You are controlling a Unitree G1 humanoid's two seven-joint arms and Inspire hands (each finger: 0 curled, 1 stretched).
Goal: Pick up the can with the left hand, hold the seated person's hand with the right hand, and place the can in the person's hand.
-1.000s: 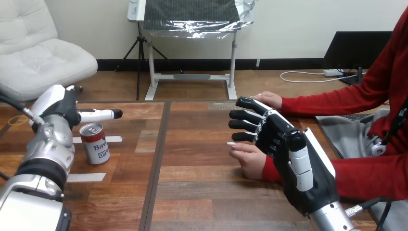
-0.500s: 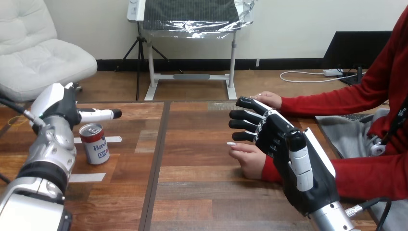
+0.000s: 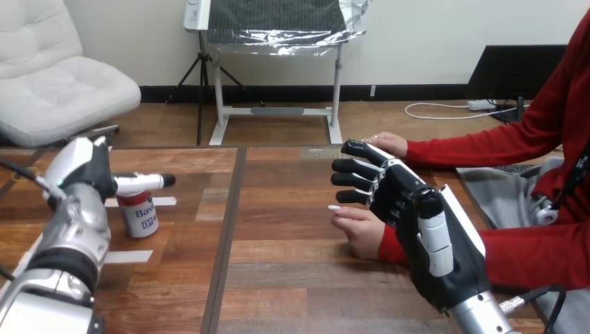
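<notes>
- Wood-plank worktop (image 3: 278,278) fills the lower two thirds of the frame, with a dark seam running up it left of centre.
- Right arm (image 3: 480,316) comes in at lower right. The right hand (image 3: 417,216) sits right of centre, palm to the camera, fingers straight and spread, pointing to the upper left.
- Left arm (image 3: 66,243) runs up the left edge. The left hand (image 3: 87,167) is at mid-left. Its one visible finger (image 3: 142,183) sticks out straight to the right, lying across the top of the can, not wrapped round it. The other fingers are hidden behind the hand's back.
- Person's near hand (image 3: 362,229) rests on the worktop at frame centre, just below and left of the right hand's fingers. The fingers overlap it in view but are not curled round it. Contact: can't tell.
- Person's far hand (image 3: 391,143) lies flat on the worktop above it, beside the topmost fingertip.
- Can (image 3: 141,216), red and white, stands upright on the worktop at mid-left, directly under that finger.
- White tape strips (image 3: 163,202) on the worktop: one behind the can, another below it.
</notes>
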